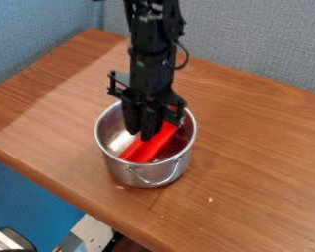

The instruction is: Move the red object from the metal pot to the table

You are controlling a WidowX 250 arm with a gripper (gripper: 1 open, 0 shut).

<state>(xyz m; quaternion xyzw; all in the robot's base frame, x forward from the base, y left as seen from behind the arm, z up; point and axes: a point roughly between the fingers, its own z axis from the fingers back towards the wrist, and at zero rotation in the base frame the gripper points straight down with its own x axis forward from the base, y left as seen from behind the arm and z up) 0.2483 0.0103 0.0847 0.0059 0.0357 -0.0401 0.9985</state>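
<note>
- We see the black fingers [149, 129] reaching down into the metal pot [146, 157], at the red object [150, 145]
- We cannot tell whether they are wide, narrow or holding it; the view there is poor
- The red object lies inside the pot, apparently tilted, its far end toward the right
- We have the pot on the wooden worktop [246, 157], close to the near left edge

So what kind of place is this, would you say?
Probably a robotics lab or test corner: a robot arm over a wooden table, with grey padded-looking partition panels behind it.
</note>
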